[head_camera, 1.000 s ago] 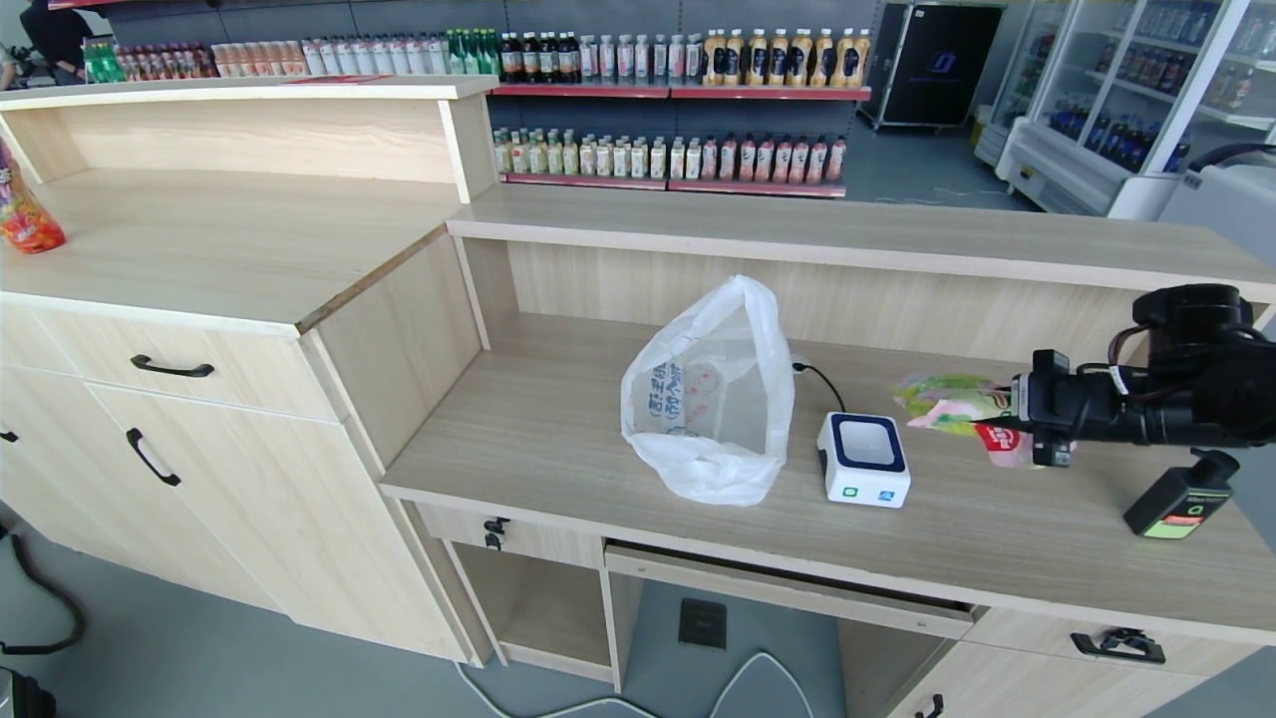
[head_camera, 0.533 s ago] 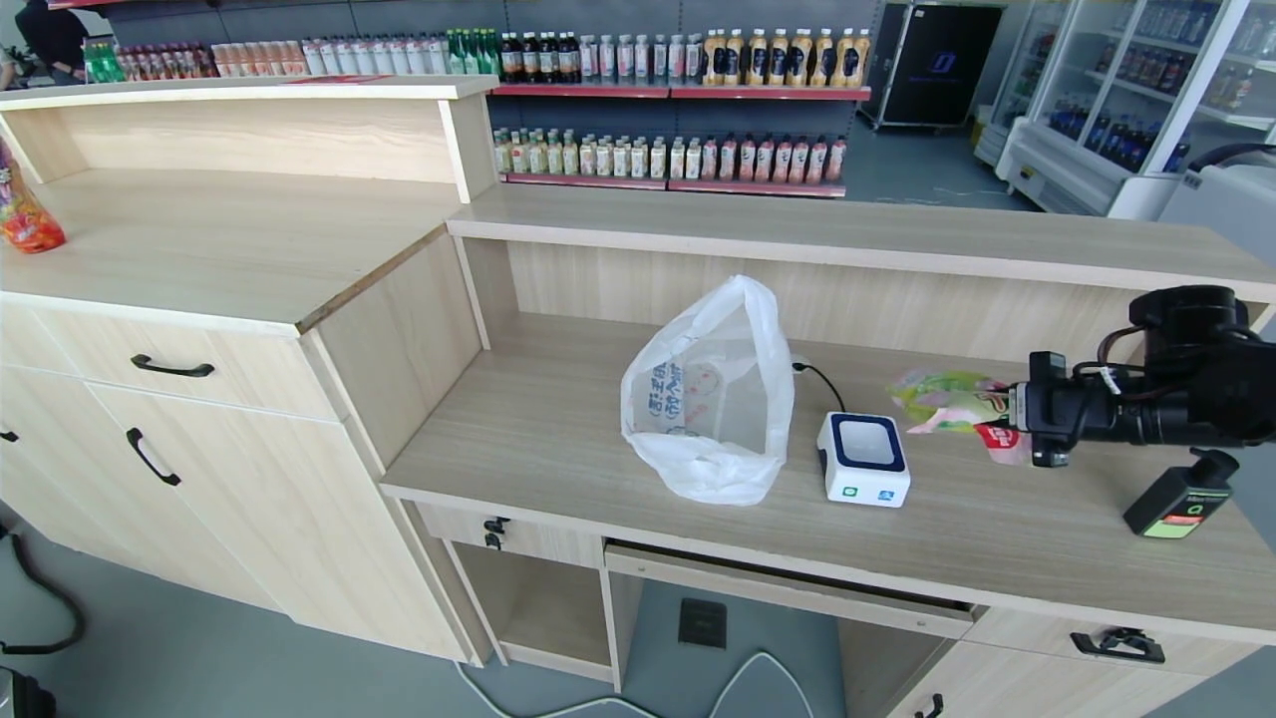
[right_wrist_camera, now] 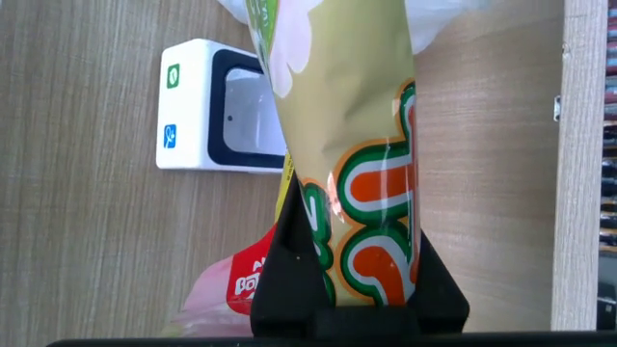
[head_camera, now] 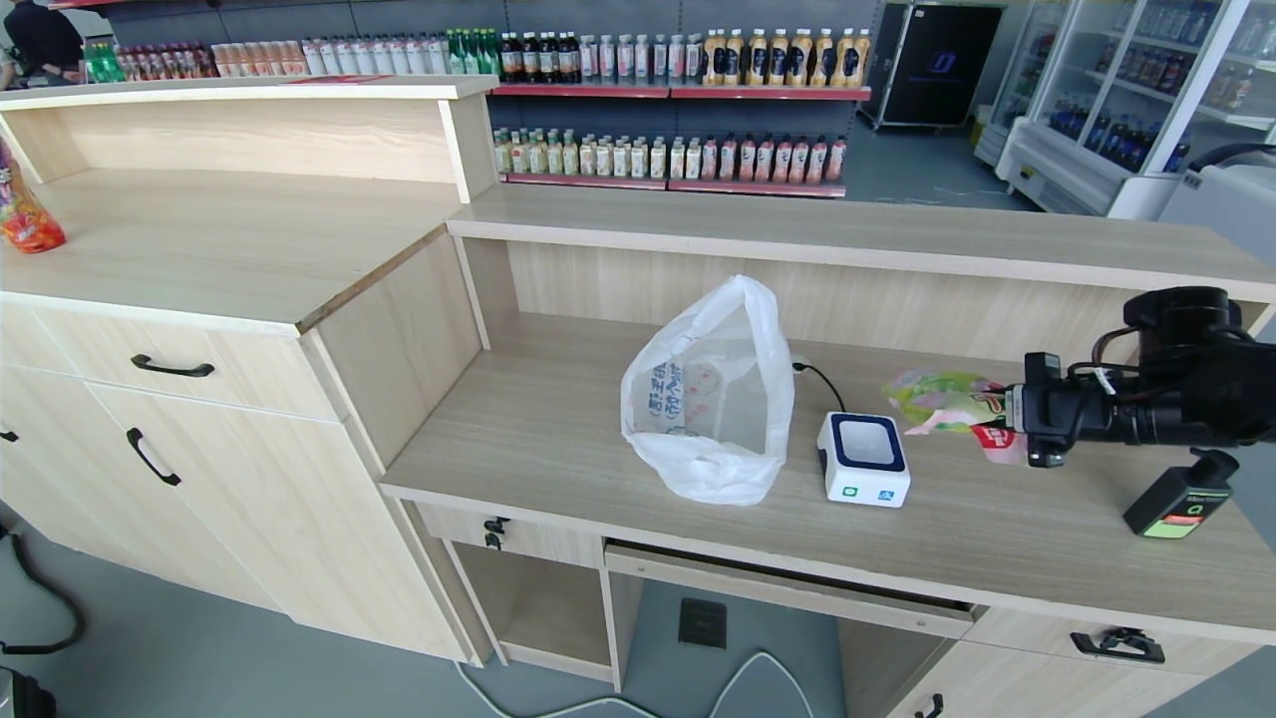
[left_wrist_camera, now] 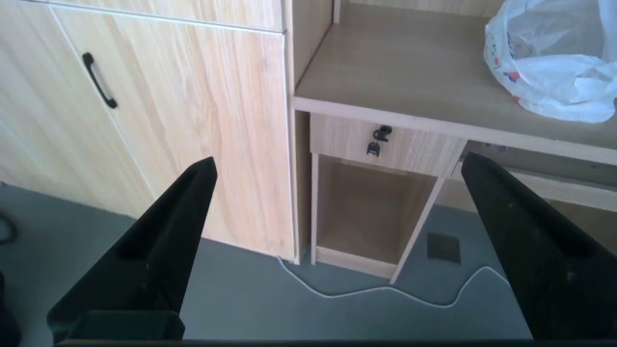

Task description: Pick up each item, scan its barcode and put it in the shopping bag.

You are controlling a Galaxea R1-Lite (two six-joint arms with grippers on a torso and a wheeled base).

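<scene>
**Packet in hand, scan yet to come**

The right gripper is clamped on the end of a green snack packet and holds it in the air above the counter, just to the right of the white scanner. The packet is near the scanner window but not over it, so the scan looks undone. The shopping bag stands open on the scanner's left; whether anything is inside cannot be told. So step 1, the pick-up, looks complete; the scan and the drop into the bag are left. The left gripper hangs low before the cabinet doors, fingers spread wide, grasping nothing. An orange packet on the far left counter top may be item 2.
</scene>
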